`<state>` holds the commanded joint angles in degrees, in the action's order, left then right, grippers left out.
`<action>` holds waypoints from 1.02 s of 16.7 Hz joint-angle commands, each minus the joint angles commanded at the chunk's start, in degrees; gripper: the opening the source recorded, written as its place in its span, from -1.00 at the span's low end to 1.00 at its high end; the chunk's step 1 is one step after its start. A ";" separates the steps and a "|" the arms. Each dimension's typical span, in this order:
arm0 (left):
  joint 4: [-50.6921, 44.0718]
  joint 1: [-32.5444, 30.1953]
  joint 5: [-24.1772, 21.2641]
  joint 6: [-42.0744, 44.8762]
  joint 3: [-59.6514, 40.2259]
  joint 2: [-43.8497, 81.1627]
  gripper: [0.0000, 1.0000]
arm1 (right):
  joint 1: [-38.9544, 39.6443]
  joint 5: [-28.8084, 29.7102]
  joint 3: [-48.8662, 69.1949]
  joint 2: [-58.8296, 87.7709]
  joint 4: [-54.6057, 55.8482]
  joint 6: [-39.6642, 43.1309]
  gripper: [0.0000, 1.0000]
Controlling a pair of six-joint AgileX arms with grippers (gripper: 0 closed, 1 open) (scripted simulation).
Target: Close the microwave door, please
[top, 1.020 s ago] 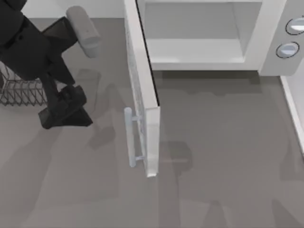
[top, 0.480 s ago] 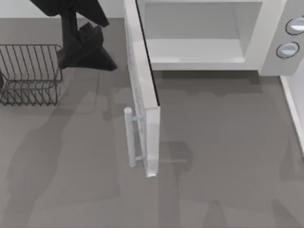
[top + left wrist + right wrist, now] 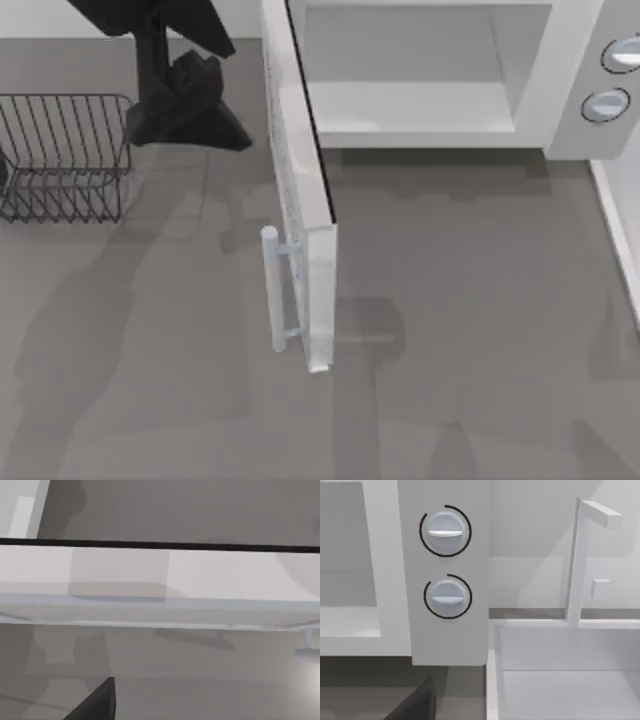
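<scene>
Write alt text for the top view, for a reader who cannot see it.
The microwave door stands wide open, swung out from the microwave toward the camera, its handle facing the table's left side. The left hand hangs at the upper left, near the door's hinge end, between the door and a wire rack on the grey table.

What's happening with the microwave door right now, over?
Left gripper beside the microwave door's outer face, not touching. Door wide open, handle free. Wire rack at table's left, clear of the swing.
</scene>
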<state>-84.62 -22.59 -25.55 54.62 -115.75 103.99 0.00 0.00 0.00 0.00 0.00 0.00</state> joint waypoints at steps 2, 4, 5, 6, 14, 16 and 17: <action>3.20 -1.03 0.22 -0.89 3.07 -0.10 1.00 | 0.00 0.00 0.00 0.00 0.00 0.00 1.00; 7.85 -2.27 0.61 -2.22 7.19 -0.25 1.00 | 0.00 0.00 0.00 0.00 0.00 0.00 1.00; 10.48 -2.95 0.83 -2.94 9.43 -0.29 1.00 | 0.00 0.00 0.00 0.00 0.00 0.00 1.00; 13.04 -3.63 1.04 -3.64 11.62 -0.32 1.00 | 0.00 0.00 0.00 0.00 0.00 0.00 1.00; 18.15 -5.20 1.55 -5.25 16.43 -0.41 0.85 | 0.00 0.00 0.00 0.00 0.00 0.00 1.00; 18.15 -5.20 1.55 -5.25 16.43 -0.41 0.55 | 0.00 0.00 0.00 0.00 0.00 0.00 1.00; 18.15 -5.20 1.55 -5.25 16.43 -0.41 0.40 | 0.00 0.00 0.00 0.00 0.00 0.00 1.00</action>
<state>-66.47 -27.79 -24.00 49.37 -99.32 103.59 0.00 0.00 0.00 0.00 0.00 0.00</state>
